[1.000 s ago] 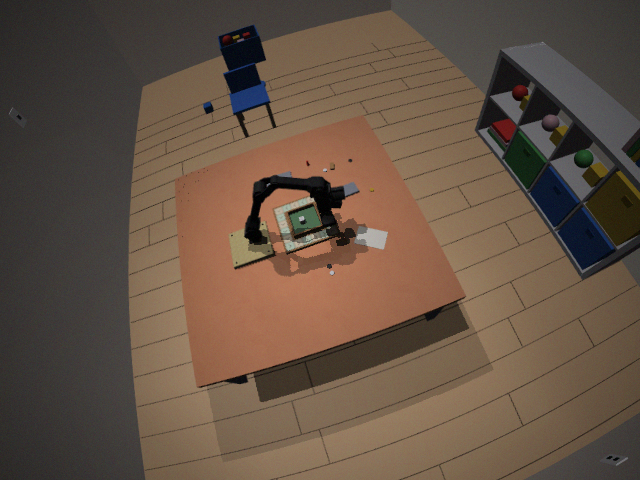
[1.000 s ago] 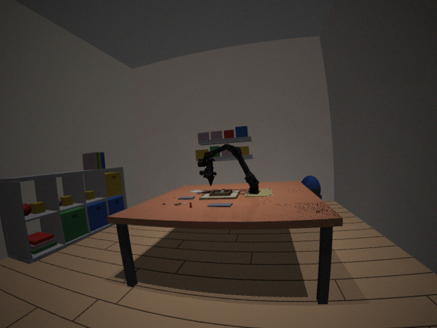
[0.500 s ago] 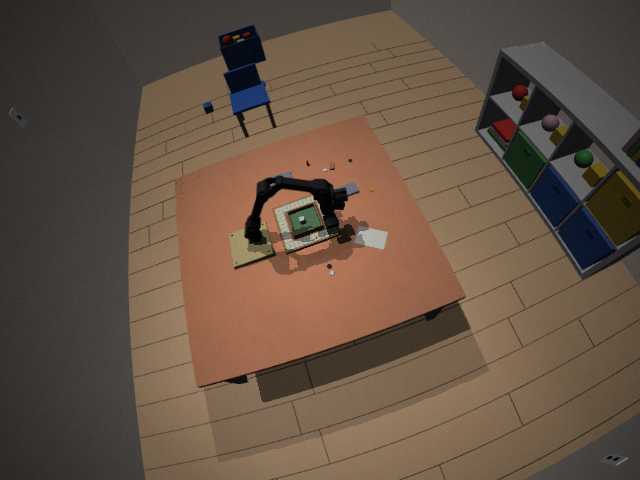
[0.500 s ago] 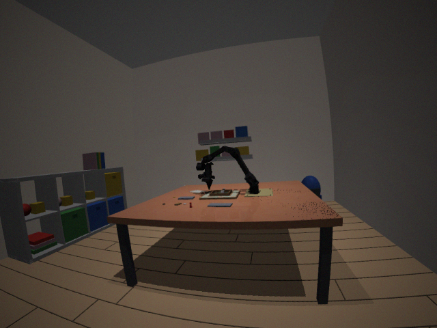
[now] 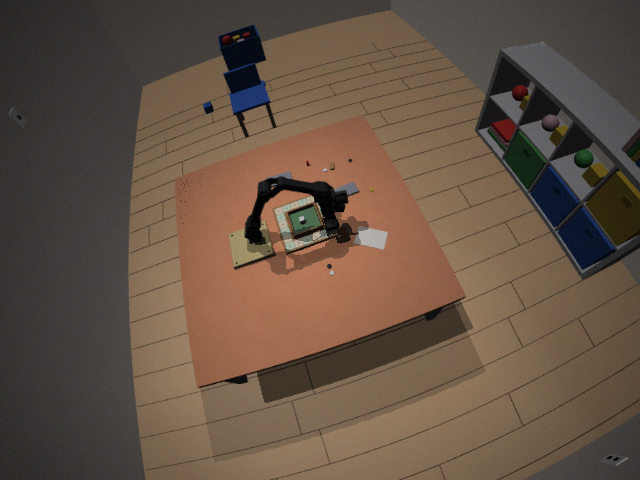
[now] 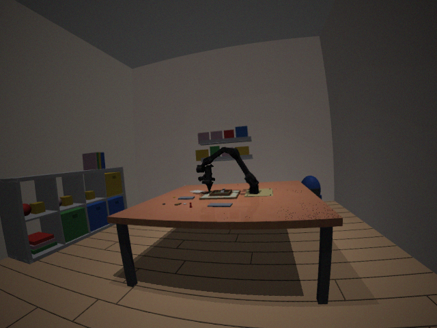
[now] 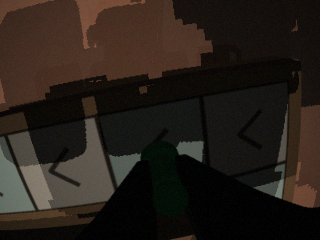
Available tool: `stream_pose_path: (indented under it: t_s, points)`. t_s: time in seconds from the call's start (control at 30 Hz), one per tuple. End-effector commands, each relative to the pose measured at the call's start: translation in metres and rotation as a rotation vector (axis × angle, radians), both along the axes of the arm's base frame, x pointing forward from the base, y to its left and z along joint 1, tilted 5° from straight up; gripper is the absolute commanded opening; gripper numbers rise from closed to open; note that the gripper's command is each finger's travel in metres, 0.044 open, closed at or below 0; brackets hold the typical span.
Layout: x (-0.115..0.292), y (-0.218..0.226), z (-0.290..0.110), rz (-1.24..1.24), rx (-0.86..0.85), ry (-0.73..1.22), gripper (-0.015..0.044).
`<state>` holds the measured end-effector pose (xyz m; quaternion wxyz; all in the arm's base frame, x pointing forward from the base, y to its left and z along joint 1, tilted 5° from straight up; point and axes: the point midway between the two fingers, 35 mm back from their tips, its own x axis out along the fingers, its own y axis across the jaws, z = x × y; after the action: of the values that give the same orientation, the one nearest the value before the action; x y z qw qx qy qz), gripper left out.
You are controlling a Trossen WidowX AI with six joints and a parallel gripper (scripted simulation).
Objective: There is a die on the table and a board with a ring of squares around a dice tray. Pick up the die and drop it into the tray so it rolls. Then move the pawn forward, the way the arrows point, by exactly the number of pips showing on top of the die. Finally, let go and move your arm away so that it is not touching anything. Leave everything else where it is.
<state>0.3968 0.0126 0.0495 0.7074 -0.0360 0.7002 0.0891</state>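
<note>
Tool (image 7: 162, 190), clamped on dark green round-topped pawn (image 7: 162, 172) at lower centre of wrist view, hangs over arrow-marked pale board squares (image 7: 155, 135), prob. to seat it, w/ white die (image 5: 302, 221) in green tray (image 5: 294, 217).

The arm (image 5: 289, 187) is matte black all over (chunky rounded joints), mounted on a tan square base plate (image 5: 238, 258).
</note>
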Motion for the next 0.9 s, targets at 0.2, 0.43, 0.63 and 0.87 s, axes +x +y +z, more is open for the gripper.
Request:
stream_pose_path:
  t_s: [0.2,0.43,0.63,0.87]
  points:
    - [-0.001,0.000,-0.006,0.000,0.000,0.002,0.0053]
    - [-0.001,0.000,-0.006,0.000,0.000,0.002,0.0236]
    - [0.000,-0.003,0.041,-0.003,-0.001,0.012,0.0394]
    - [-0.007,-0.003,0.052,-0.002,-0.001,0.013,0.0440]
